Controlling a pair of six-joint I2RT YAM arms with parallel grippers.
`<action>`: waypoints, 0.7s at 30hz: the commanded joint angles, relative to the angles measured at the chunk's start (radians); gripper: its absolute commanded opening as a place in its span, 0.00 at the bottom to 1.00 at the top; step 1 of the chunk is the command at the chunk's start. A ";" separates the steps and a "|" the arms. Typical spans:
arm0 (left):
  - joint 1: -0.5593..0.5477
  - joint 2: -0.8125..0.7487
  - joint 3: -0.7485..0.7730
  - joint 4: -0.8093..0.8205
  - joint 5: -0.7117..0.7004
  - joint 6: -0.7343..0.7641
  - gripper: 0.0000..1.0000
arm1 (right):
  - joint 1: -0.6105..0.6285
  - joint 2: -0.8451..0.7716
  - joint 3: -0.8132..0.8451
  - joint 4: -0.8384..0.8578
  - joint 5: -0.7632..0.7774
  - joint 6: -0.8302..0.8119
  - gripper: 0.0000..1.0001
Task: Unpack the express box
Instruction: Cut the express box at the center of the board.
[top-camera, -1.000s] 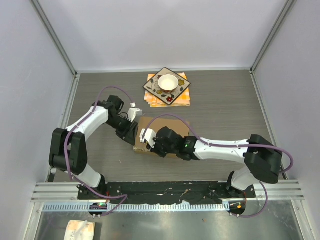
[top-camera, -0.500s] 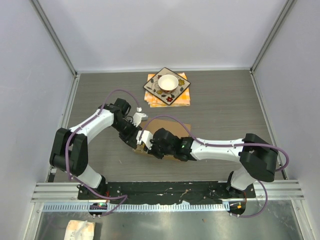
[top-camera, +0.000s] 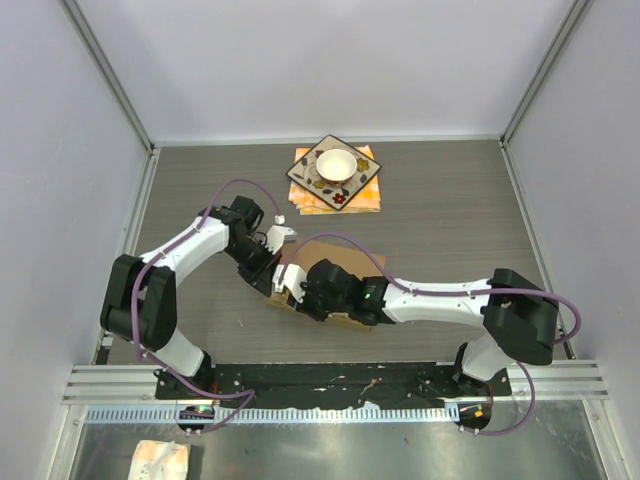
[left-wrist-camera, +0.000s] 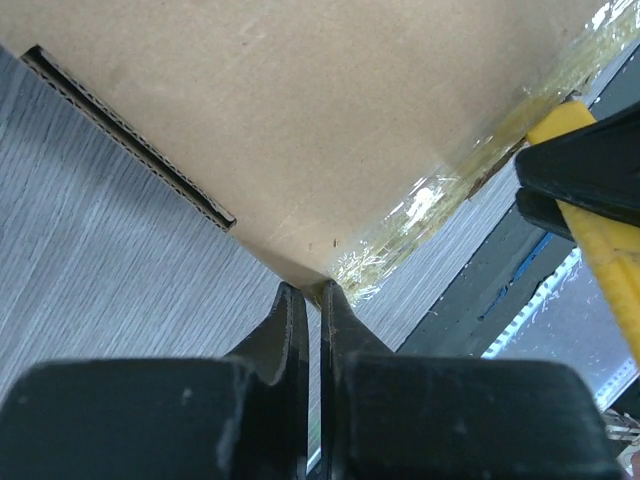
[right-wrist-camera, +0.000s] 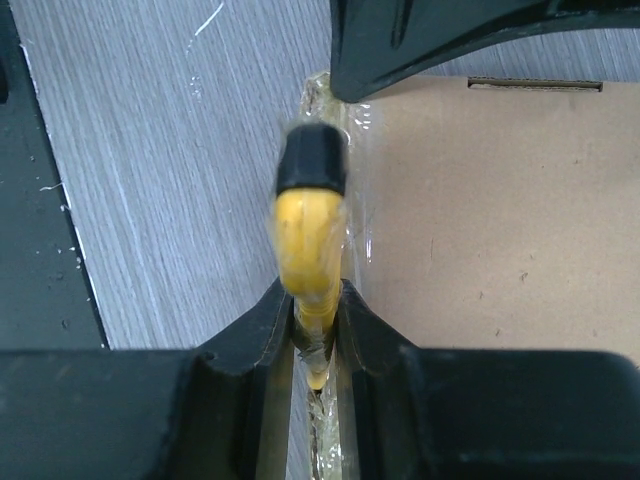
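Note:
The express box (top-camera: 345, 252), flat brown cardboard, lies mid-table under my right arm. In the left wrist view, clear tape (left-wrist-camera: 420, 205) runs along one edge of the box (left-wrist-camera: 300, 120). My left gripper (left-wrist-camera: 312, 290) is shut, its tips against the box's corner; I cannot tell whether it pinches anything. It shows from above at the near-left corner (top-camera: 268, 283). My right gripper (right-wrist-camera: 315, 295) is shut on a yellow tool with a black tip (right-wrist-camera: 308, 225), held along the taped edge of the box (right-wrist-camera: 490, 220). From above, the right gripper (top-camera: 292, 287) sits close beside the left one.
An orange-patterned square plate (top-camera: 313, 180) with a white bowl (top-camera: 337, 163) lies on an orange cloth at the back. Grey walls close in the left, right and far sides. A metal rail (top-camera: 330, 378) runs along the near edge.
My left gripper has closed at the box's near-left corner. The right gripper with the yellow tool has barely moved.

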 joint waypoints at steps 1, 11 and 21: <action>-0.027 0.079 -0.066 0.101 -0.224 0.061 0.00 | 0.006 -0.096 -0.026 -0.021 0.008 0.011 0.01; -0.015 0.102 -0.044 0.149 -0.351 0.074 0.00 | 0.014 -0.236 -0.080 -0.170 0.072 0.048 0.01; 0.001 0.105 -0.035 0.144 -0.361 0.088 0.00 | 0.029 -0.305 -0.112 -0.321 0.119 0.114 0.01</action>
